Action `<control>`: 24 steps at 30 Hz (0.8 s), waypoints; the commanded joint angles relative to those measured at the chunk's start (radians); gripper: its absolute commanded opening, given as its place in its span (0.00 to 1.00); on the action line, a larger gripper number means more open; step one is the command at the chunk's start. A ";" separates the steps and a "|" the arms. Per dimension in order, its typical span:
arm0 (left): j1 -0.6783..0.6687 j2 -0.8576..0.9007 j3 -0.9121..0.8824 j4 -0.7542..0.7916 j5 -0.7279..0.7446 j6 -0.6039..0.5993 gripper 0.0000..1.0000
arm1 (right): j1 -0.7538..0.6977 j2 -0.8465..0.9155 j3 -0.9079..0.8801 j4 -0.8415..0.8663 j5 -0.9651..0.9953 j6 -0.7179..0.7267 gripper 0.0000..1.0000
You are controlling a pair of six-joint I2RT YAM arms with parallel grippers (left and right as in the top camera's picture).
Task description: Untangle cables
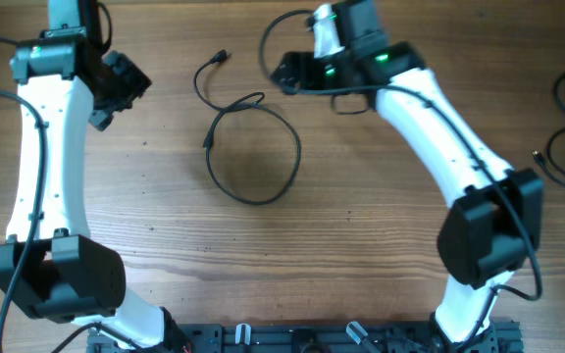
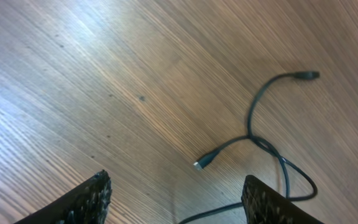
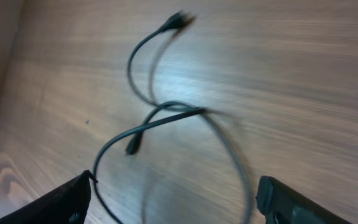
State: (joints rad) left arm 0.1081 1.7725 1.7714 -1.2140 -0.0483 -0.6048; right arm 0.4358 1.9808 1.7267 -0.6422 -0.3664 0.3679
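The cable (image 1: 299, 152) lies at the centre of the table (image 1: 361, 245) in one open loop, one free tail running toward the far edge. Beyond it, the left gripper (image 2: 176, 193) and right gripper (image 3: 174, 190) hang above the wood, jaws spread wide, gripping nothing.

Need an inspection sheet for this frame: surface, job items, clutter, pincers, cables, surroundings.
Surface: wood-grain table, no damage seen.
Job's things: thin black cable mid-table, one loop crossing itself, both plug ends free. More black cords at the right edge, partly cut off.
Clutter: nothing seen.
Grippers: left pincer open, empty; right pincer open, empty, its view blurred.
Cables: arm wiring runs along the arms.
Surroundings: dark rail at the near edge.
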 commanded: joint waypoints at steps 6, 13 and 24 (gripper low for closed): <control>0.019 -0.009 0.013 -0.011 -0.009 -0.009 0.69 | 0.174 0.132 -0.001 0.126 0.085 0.214 0.82; 0.019 -0.009 0.013 -0.026 -0.010 -0.009 0.69 | 0.243 0.258 -0.001 0.272 0.114 0.295 0.64; 0.019 -0.009 0.013 -0.036 -0.009 -0.009 0.69 | 0.270 0.292 0.002 0.254 0.103 0.231 0.04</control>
State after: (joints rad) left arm 0.1246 1.7725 1.7714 -1.2434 -0.0479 -0.6048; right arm 0.7090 2.2723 1.7248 -0.3630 -0.2672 0.6521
